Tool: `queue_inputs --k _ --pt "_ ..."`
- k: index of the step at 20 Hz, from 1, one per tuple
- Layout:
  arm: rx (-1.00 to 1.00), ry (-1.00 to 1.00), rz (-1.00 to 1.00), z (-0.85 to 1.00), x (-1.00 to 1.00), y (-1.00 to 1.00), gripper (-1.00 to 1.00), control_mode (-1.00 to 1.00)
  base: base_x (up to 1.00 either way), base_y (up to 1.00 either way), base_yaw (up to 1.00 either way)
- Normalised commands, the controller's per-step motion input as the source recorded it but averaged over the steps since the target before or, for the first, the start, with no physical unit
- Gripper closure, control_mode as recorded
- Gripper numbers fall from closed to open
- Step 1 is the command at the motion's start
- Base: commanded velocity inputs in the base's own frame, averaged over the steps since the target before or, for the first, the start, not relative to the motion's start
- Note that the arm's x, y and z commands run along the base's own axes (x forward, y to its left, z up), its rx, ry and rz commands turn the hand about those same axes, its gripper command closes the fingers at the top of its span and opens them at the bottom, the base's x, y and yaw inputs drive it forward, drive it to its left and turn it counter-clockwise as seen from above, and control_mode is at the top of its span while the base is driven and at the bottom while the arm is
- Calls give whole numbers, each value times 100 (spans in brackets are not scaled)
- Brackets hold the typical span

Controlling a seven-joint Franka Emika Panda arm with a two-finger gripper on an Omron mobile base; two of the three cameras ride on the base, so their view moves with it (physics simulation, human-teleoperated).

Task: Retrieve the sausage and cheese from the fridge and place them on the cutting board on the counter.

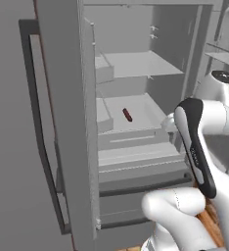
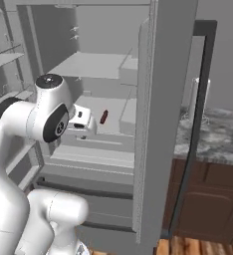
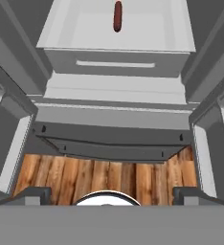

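The fridge [image 1: 136, 63] stands open, both doors swung wide. A slim dark red-brown sausage [image 1: 127, 114] lies on a white middle shelf, and it is also seen in the right base view [image 2: 104, 117] and at the top of the hand view [image 3: 117, 16]. My gripper [image 2: 82, 125] hangs in front of that shelf, short of the sausage and a little higher, its fingers [image 3: 33, 195] spread open with nothing between them. The cheese and the cutting board are out of view. The marbled counter [image 2: 220, 134] lies to the right of the fridge.
The open left door [image 1: 62, 122] with its long dark handle [image 1: 35, 122] flanks the arm on one side and the right door [image 2: 168, 99] on the other. Drawer fronts [image 3: 116, 64] sit below the sausage shelf. Wooden floor [image 3: 109, 179] lies beneath. Dark brown cabinets [image 2: 208, 199] are under the counter.
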Motion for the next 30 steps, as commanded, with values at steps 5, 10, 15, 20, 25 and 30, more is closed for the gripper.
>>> queue_inputs --k 5,10,15,20,25,30 --pt "0 0 0 0 0 0 -100 100 74 0 0" --pt "0 0 0 0 0 0 -100 100 83 -6 0" --pt "0 0 0 0 0 0 -100 100 76 -6 0" --pt "0 0 0 -31 20 2 -100 -100 19 0 0" --pt "1 0 0 -59 32 1 -100 -100 0 0 0" --pt "1 0 0 -53 35 2 -100 -100 0 0 0"
